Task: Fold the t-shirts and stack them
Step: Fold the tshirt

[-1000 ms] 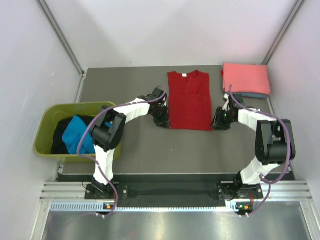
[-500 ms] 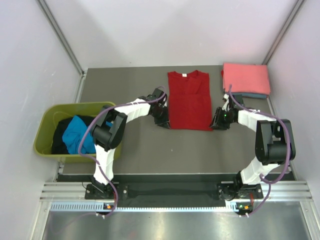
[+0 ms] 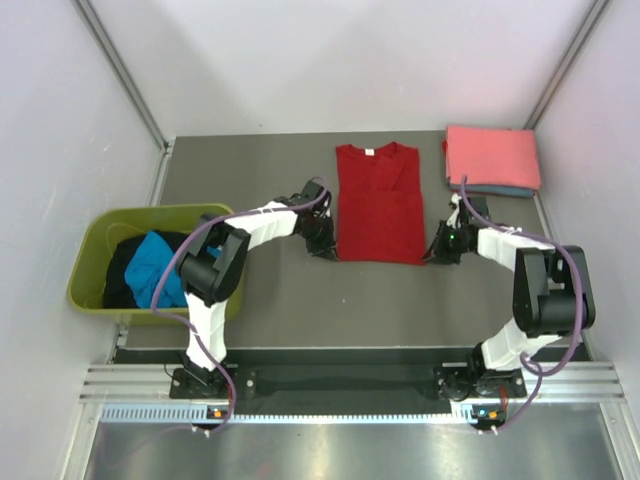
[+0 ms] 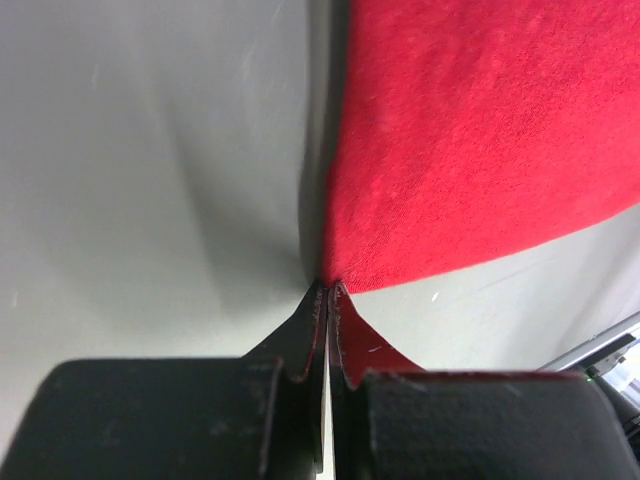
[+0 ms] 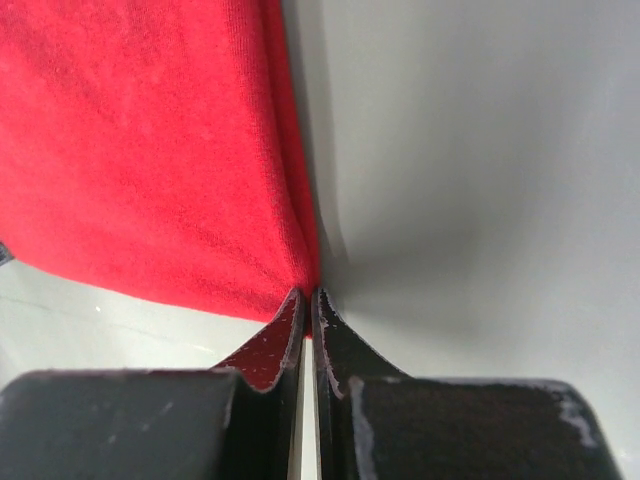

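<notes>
The bright red t-shirt lies flat on the table's middle, sleeves folded in, collar at the far end. My left gripper is shut on its near left corner; in the left wrist view the tips pinch the red cloth. My right gripper is shut on the near right corner; in the right wrist view the tips pinch the cloth. A folded salmon-pink shirt lies on a folded blue one at the far right. A turquoise shirt and a black shirt lie in the tub.
The olive-green plastic tub stands on the table's left end. Pale walls close in the table on the left, back and right. The stack sits close behind my right arm.
Both grippers have shifted only slightly at the red shirt's near corners. The shirt lies much as before.
</notes>
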Controlling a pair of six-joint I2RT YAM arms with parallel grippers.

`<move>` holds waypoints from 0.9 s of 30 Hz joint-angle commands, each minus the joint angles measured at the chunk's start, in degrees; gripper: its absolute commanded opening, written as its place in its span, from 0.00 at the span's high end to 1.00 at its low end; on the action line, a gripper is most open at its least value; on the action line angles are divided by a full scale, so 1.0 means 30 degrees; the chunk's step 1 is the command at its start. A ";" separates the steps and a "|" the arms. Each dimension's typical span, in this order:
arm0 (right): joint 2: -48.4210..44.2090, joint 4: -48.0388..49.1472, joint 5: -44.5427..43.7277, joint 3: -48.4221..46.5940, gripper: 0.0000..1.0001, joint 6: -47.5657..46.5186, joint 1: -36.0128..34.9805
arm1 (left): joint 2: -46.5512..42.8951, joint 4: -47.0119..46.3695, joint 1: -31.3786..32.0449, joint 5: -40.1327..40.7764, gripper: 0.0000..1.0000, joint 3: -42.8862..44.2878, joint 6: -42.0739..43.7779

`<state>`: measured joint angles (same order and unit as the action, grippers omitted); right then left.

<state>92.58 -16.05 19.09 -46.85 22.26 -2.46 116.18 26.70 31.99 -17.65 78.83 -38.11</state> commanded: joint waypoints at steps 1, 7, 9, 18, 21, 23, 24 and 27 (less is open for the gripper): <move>-0.1380 -0.1678 -0.1586 0.1112 1.00 0.0049 0.0204 | -0.2246 -0.0228 0.0293 0.0433 1.00 -0.1223 -0.0802; -0.4955 -0.3084 -0.2290 0.2693 1.00 0.1134 0.0234 | -0.4037 0.0826 0.1872 0.2248 1.00 -0.2045 -0.1037; -0.6038 -0.3581 -0.2409 0.3047 1.00 0.1251 0.0233 | -0.4886 0.1002 0.2285 0.2688 1.00 -0.2397 -0.1213; -0.8471 -0.4110 -0.1881 0.4337 1.00 0.1280 0.0205 | -0.6354 0.0562 0.2960 0.2894 1.00 -0.4508 -0.1858; -0.9758 -0.5163 -0.2437 0.4192 1.00 0.1836 0.0234 | -0.6909 0.1060 0.3194 0.3362 1.00 -0.4626 -0.2091; -1.0551 -0.5981 -0.2818 0.3987 1.00 0.2129 0.0205 | -0.7582 0.1614 0.3340 0.3684 1.00 -0.4567 -0.2267; -1.1368 -0.6248 -0.2790 0.3928 1.00 0.2188 0.0233 | -0.7787 0.1850 0.3573 0.4063 1.00 -0.4422 -0.2442; -1.3037 -0.7332 -0.2848 0.3635 1.00 0.2481 0.0234 | -0.8520 0.2904 0.4304 0.4795 1.00 -0.4216 -0.2794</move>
<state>58.28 -32.82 13.19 -33.80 28.21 -2.44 95.48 29.82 43.05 -7.55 65.25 -43.90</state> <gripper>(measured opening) 0.010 0.012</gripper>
